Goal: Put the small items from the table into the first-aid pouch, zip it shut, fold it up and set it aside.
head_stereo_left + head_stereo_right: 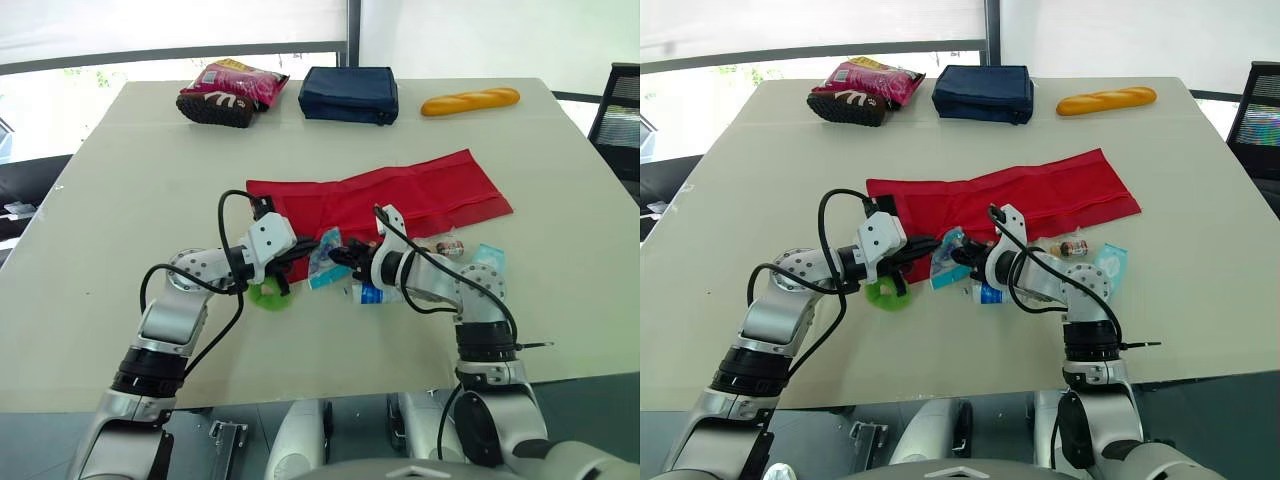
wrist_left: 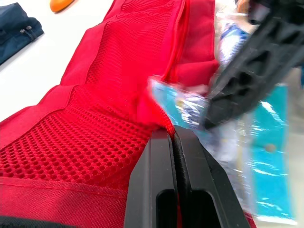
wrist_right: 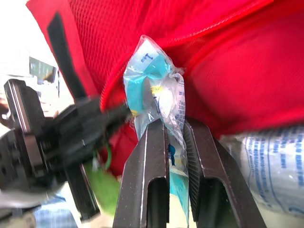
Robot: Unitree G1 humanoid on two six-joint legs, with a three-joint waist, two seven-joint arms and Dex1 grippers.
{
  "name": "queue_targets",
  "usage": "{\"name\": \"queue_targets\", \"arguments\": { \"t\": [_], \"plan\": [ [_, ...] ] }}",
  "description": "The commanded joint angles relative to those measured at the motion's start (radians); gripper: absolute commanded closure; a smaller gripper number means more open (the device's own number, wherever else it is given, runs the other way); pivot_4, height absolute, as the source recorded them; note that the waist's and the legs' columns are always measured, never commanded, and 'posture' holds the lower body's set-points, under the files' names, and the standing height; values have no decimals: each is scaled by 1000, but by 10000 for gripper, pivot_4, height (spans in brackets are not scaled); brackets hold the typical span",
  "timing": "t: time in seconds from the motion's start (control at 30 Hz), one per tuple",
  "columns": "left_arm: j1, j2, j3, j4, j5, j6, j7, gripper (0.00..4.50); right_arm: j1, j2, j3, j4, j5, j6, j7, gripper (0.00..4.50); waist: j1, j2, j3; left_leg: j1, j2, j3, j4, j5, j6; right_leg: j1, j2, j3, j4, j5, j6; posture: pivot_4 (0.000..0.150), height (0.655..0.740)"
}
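The red first-aid pouch (image 1: pixel 400 200) lies unfolded on the table (image 1: pixel 120 200), and its mesh pockets look empty. The left gripper (image 2: pixel 172 135) is clamped on a pocket lip. The right gripper (image 3: pixel 173 126) pinches a blue-and-white packet (image 3: pixel 154 90) at that mouth. If the lip sags or the crinkly packet snags, it could slide out beside the pouch. A small bottle (image 1: pixel 445 245) and a teal sachet (image 1: pixel 488 262) lie nearby.

text: none legible | snack bag (image 1: pixel 235 82) print unreadable | packet (image 3: pixel 154 90) print blurred
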Motion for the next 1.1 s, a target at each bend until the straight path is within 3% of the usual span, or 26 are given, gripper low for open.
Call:
{"name": "queue_targets", "arguments": {
  "t": [0.03, 0.47, 0.77, 1.1],
  "plan": [
    [9, -13, 11, -47, -1, -11, 33, 44497, -5, 7, 25, -43, 9, 54, 38, 44972, 0, 0, 0, 0, 0, 0, 0, 0, 0, 0, 0, 0, 0, 0, 0, 1500, 7134],
    [84, -24, -14, -157, -7, -15, 45, 44497, -102, 29, -47, 93, -104, 50, 86, 44972, 0, 0, 0, 0, 0, 0, 0, 0, 0, 0, 0, 0, 0, 0, 0, 1500, 7134],
    [111, -4, -14, -145, 13, -14, 47, 44497, -156, 73, -159, 132, -94, -29, 113, 44972, 0, 0, 0, 0, 0, 0, 0, 0, 0, 0, 0, 0, 1, 0, 0, 1500, 7134],
    [55, -28, -19, -109, -22, 8, 29, 44497, -133, 188, -131, 112, -108, -173, 98, 44972, -1, 0, 0, 0, 0, 0, 0, 0, 0, 0, 0, 0, 1, 0, 0, 1500, 7134]
  ]
}}
